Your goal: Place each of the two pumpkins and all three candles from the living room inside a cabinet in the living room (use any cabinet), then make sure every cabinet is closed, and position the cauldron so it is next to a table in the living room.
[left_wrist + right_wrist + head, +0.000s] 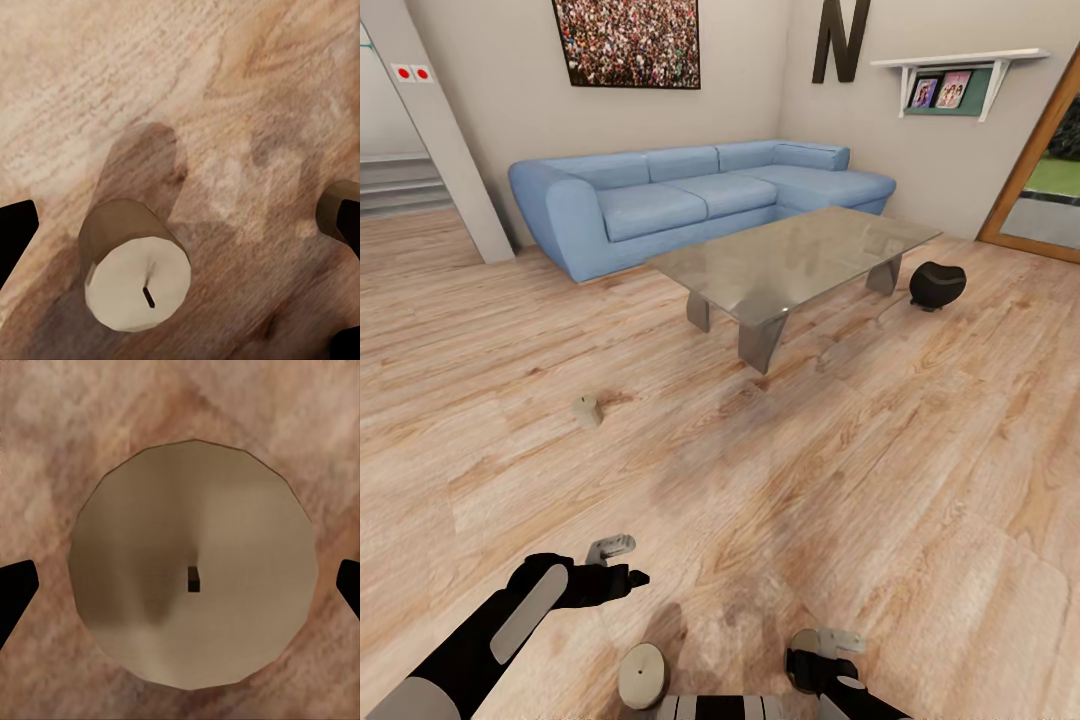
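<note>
Three stubby tan candles stand on the plank floor. One candle (587, 410) is far out to the left. A second candle (643, 675) (135, 270) is close in front of me, below and to the right of my left gripper (622, 566), which hangs open above the floor. The third candle (803, 648) (191, 562) lies straight under my right gripper (823, 650), whose dark fingertips (15, 592) stand open on either side of it without touching. The black cauldron (937, 285) sits on the floor by the glass table (800, 255). Pumpkins and cabinet are out of view.
A blue corner sofa (690, 195) stands behind the table against the wall. A white pillar (445, 130) and stairs are at the back left, and a doorway (1045, 190) opens at the right. Wide plank floor lies between me and the table.
</note>
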Available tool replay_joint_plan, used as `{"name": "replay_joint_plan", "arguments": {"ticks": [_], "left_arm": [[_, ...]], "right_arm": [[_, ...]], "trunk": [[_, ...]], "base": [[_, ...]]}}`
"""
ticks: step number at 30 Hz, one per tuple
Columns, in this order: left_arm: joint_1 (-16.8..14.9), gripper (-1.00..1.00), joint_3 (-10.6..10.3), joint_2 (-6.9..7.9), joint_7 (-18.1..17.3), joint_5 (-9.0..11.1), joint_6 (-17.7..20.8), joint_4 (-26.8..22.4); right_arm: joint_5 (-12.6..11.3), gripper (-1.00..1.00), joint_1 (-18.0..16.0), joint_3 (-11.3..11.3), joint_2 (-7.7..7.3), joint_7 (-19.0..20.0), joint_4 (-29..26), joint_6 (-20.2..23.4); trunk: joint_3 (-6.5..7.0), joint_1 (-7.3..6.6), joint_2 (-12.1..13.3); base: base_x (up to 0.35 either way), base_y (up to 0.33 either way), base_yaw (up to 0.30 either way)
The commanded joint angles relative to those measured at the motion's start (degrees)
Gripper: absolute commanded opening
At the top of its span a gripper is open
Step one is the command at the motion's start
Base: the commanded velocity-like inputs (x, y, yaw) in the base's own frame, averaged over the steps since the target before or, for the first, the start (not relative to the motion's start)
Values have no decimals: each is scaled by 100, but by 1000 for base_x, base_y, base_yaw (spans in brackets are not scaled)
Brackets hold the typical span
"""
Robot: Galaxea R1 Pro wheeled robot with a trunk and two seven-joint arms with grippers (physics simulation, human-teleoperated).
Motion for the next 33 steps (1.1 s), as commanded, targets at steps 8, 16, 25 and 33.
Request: {"name": "replay_joint_plan", "arguments": {"ticks": [8,16,25,33], "left_arm": [[-4,100,-17,5,56,61,6,-8],[-4,100,-17,4,56,61,6,-8],[-4,100,-17,4,56,61,6,-8],[-4,100,-20,4,56,61,6,-8]], "right_arm": [[-47,100,-3,49,1,-26,1,-36],[-47,100,-3,49,1,-24,0,-69],[-47,100,-3,49,1,-22,-6,-70],[-47,100,-3,49,1,-25,-7,-75]], "trunk": [[-93,9,-7],[-93,9,-7],[-182,20,-13],[-182,20,-13]], "base": [[0,0,0],[0,0,0],[0,0,0],[0,0,0]]}}
